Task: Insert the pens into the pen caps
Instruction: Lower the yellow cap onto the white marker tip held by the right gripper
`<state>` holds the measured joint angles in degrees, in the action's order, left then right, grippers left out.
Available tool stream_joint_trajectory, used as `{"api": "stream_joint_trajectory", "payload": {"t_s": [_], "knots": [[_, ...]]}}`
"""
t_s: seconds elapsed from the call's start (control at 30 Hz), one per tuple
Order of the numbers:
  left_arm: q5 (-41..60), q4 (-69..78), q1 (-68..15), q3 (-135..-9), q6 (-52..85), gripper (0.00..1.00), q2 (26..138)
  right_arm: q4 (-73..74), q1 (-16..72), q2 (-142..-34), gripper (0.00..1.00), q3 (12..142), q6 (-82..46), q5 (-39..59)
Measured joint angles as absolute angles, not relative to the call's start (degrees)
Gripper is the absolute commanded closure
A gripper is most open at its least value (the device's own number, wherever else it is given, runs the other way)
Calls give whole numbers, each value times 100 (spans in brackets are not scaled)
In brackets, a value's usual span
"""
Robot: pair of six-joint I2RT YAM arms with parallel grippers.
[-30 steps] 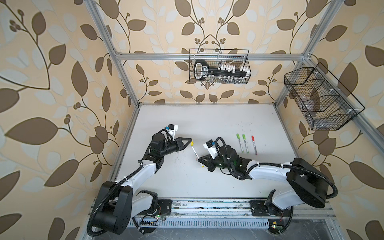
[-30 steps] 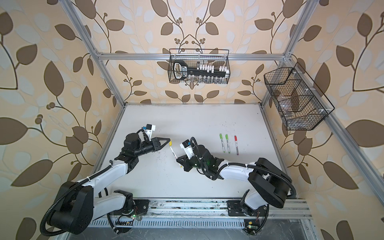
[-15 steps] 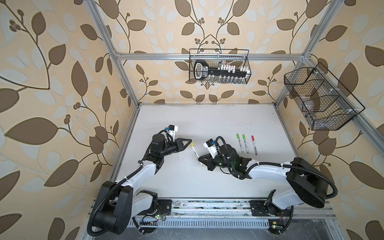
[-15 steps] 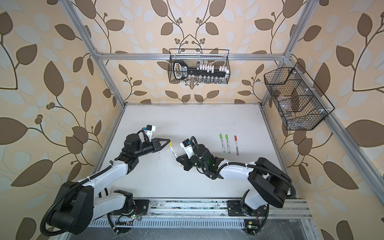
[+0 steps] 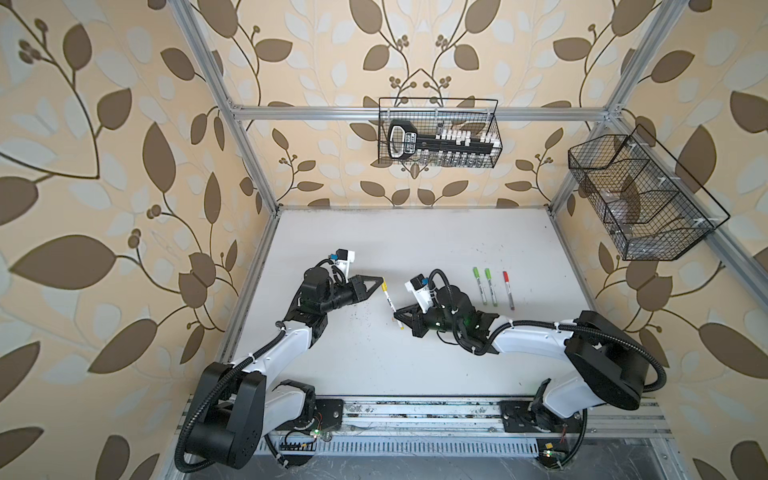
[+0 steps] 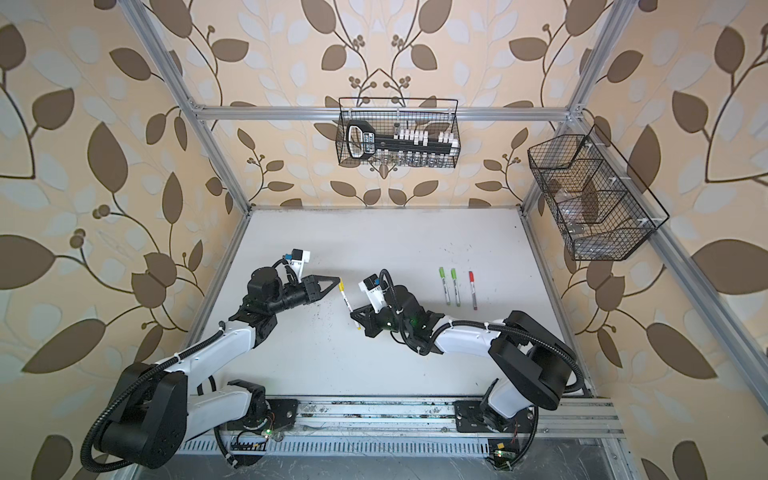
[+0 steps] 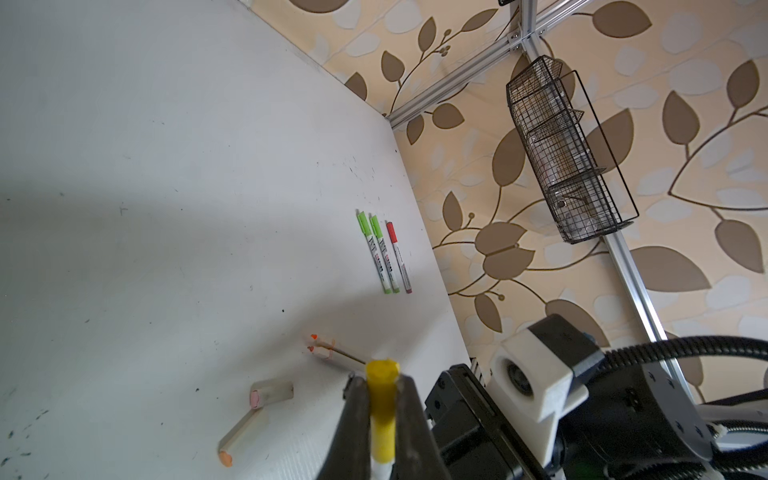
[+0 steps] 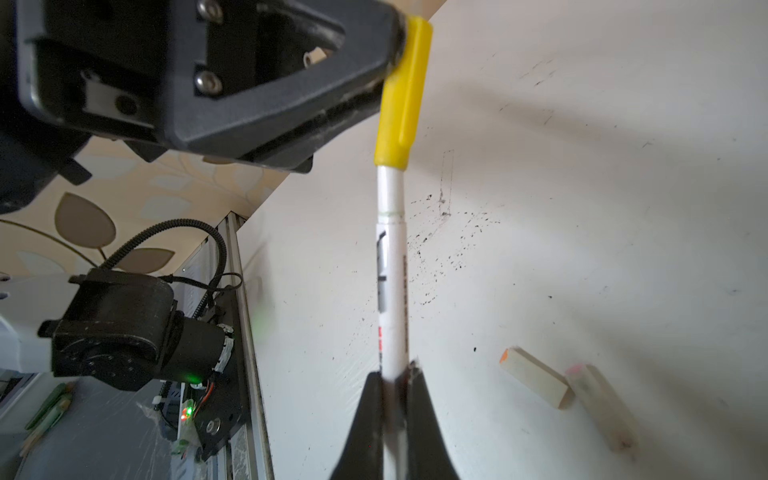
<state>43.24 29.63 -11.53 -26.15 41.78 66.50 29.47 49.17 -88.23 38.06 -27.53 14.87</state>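
A yellow pen cap [image 8: 401,91] is pinched in my left gripper [image 7: 380,382], which is shut on it. A white pen [image 8: 390,270] with dark print runs from the cap's mouth to my right gripper [image 8: 392,372], which is shut on the barrel. The pen's front end is inside the cap, and a short white neck shows below it. In both top views the grippers [image 5: 380,279] [image 5: 398,316] face each other at mid-table, with the pen [image 6: 347,303] slanting between them. A few short whitish pieces with orange or pink ends lie on the table.
Two green-capped pens [image 5: 478,284] [image 5: 490,286] and a red-capped pen [image 5: 508,289] lie side by side beyond my right arm. Wire baskets hang on the back wall [image 5: 438,133] and the right wall [image 5: 640,199]. The white table [image 5: 415,241] carries ink specks.
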Motion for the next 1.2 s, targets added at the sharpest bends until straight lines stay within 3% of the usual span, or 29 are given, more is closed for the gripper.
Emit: {"api": "stream_joint_trajectory", "payload": {"t_s": [0.4,0.6,0.77,1.03,1.2], "knots": [[4320,2856,-1286,-2615,4016,88,6648,3044,4807,-9006,99,4117,-2888,1398],[4324,2532,-1424,-2620,3846,64,6639,3116,4648,-9004,99,4303,-2757,1481],[4331,2464,-1424,-2628,3817,54,6552,3094,4646,-8965,99,4303,-2679,1586],[4571,2869,-1431,-2628,3953,61,6471,3111,4600,-8670,99,4235,-2630,2003],[4755,3199,-1433,-2628,4088,78,6471,3177,4560,-8663,98,4215,-2687,2296]]}}
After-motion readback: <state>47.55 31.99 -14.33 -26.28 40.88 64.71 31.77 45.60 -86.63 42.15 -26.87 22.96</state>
